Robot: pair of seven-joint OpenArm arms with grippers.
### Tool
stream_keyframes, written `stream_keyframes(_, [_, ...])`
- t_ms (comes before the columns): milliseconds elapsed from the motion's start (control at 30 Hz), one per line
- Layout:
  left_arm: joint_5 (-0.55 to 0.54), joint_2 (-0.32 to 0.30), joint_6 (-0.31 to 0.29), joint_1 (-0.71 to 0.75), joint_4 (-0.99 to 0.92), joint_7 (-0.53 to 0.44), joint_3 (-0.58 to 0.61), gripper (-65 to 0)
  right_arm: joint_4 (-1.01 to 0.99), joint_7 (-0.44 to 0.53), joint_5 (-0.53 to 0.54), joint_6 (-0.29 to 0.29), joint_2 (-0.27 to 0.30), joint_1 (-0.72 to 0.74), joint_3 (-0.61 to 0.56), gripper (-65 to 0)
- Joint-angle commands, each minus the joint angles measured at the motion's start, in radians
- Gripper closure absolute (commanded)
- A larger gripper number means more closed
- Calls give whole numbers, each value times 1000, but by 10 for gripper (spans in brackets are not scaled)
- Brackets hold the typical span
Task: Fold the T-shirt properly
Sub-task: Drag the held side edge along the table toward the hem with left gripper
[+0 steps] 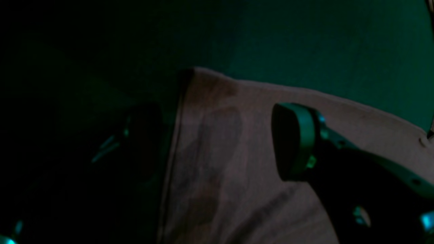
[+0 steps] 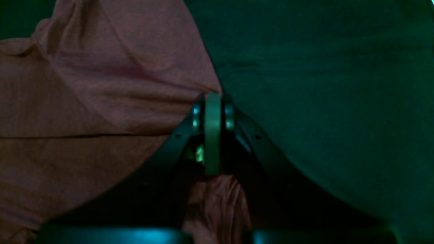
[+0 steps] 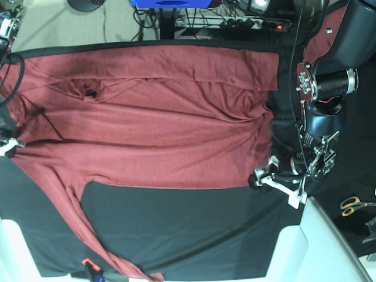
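My left arm (image 3: 329, 88) comes in from the top corner on the right side of the base view, its dark wrist bent downward. My left gripper (image 3: 265, 176) hangs low at the end of it with the jaws spread wide and the edge of the red cloth between them, not yet gripped. In the left wrist view one finger (image 1: 293, 140) shows clearly, its flat pad turned inward; the other is lost in shadow on the far side. My right gripper (image 2: 213, 101) has its jaws pressed tight together, the pale pads meeting edge to edge. In the base view only a small part of my right arm (image 3: 7, 26) shows at the left edge.
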Motion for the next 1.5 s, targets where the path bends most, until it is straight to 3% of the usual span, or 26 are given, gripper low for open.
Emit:
stream_keyframes(0, [-1, -6, -6, -28, 8, 10, 5, -484, 18, 22, 11, 3, 25, 22, 5, -2])
stream_keyframes(167, [-1, 15, -8, -46, 6, 11, 8, -464, 18, 24, 11, 1, 25, 23, 4, -2])
stream_keyframes(233, [-1, 26, -8, -48, 6, 11, 10, -380, 18, 24, 11, 1, 25, 23, 4, -2])
stream_keyframes(333, [-1, 33, -8, -48, 6, 10, 4, -201, 16, 24, 11, 1, 25, 34, 4, -2])
stream_keyframes(433, [-1, 32, -3, -48, 6, 5, 1, -94, 15, 24, 11, 1, 25, 37, 4, -2])
stream_keyframes(700, [5, 3, -2, -49, 3, -30, 5, -79, 15, 24, 11, 3, 25, 39, 4, -2])
stream_keyframes(800, [5, -5, -3, -49, 3, -29, 10, 0, 15, 24, 11, 3, 24, 39, 2, -2])
stream_keyframes(1033, [-3, -2, -8, -63, 55, -23, 1, 0, 15, 25, 9, 3, 21, 75, 2, -2])
stream_keyframes(1300, [-3, -6, -8, -63, 209, 100, 1, 0, -73, 27, 9, 4, 27, 145, 1, -2])
stream_keyframes(1467, [-3, -6, -8, -61, 247, 125, 1, 0, -131, 146, 8, 4, 27, 149, -1, -2])
